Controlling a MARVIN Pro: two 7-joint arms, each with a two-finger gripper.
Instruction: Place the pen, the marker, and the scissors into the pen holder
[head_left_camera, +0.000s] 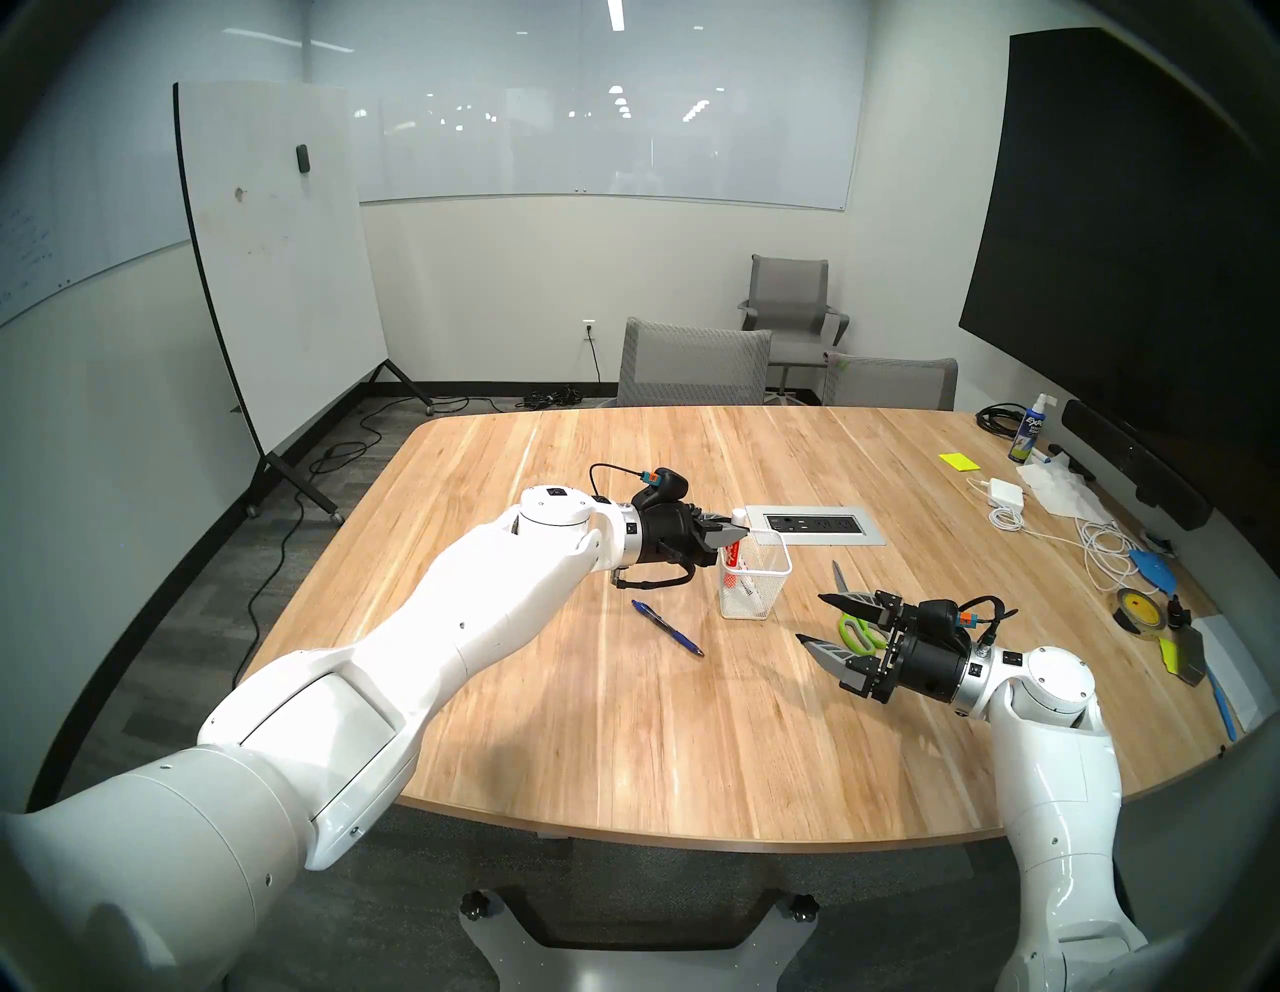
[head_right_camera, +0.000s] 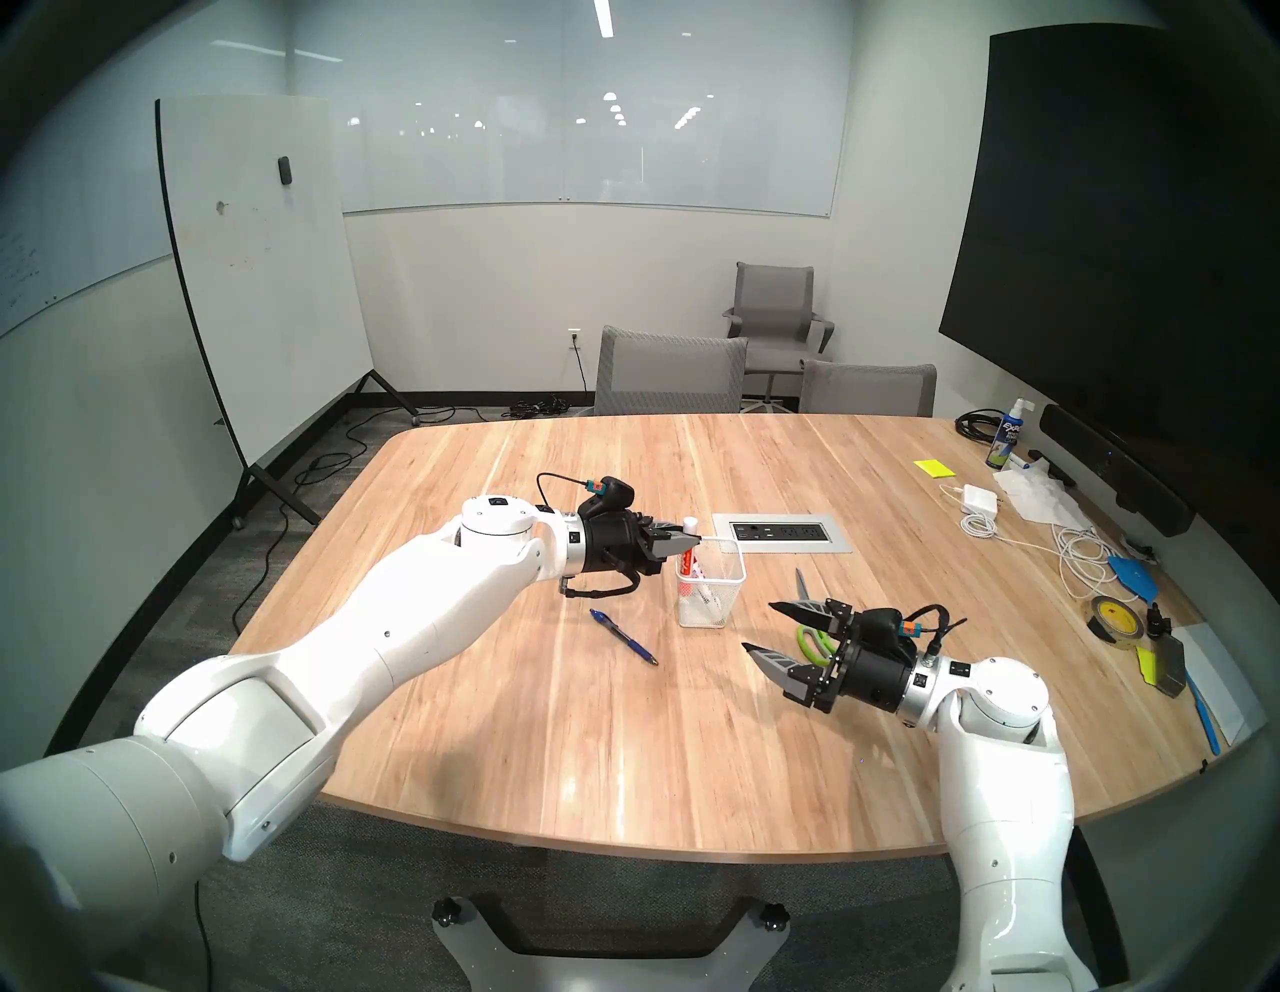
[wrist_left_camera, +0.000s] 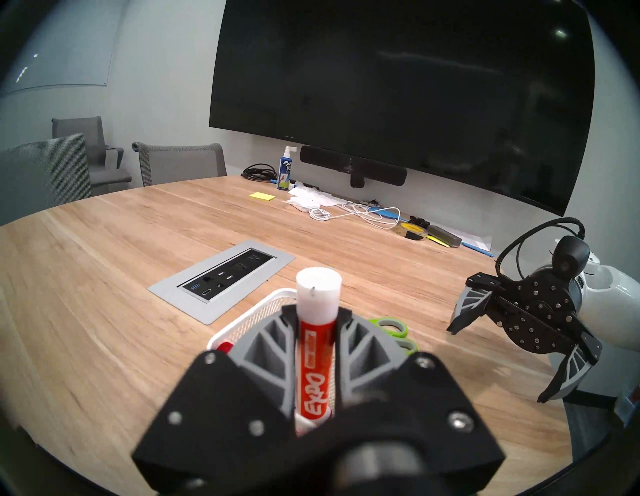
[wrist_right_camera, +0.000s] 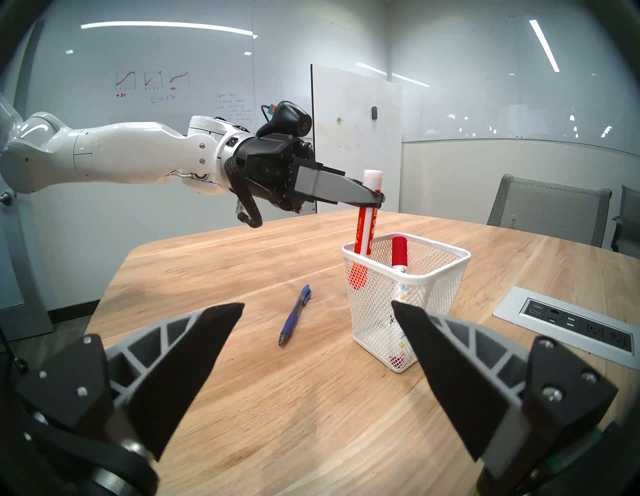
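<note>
Head stereo left: left end effector (head_left_camera: 740, 537) pinches a marker (head_left_camera: 735, 554) upright, lower end inside the pen holder (head_left_camera: 755, 582) — pen (head_left_camera: 666, 627) lies on the table (head_left_camera: 623, 727). Right wrist: right end effector (wrist_right_camera: 317, 324) spread wide, empty, second marker (wrist_right_camera: 399, 254) already in the holder. Left wrist: scissors (wrist_left_camera: 393, 327) just behind the holder.

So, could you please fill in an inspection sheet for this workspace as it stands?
Surface: wooden table, power panel set in.
Job's things: marker half inside pen holder, beside a second marker; pen and scissors on the table.
Clutter: tape roll, sticky notes, spray bottle.
Hands: left hand shut on marker; right hand open, empty.
Cables: white charger cable.
Surroundings: chairs, whiteboard, dark screen.
</note>
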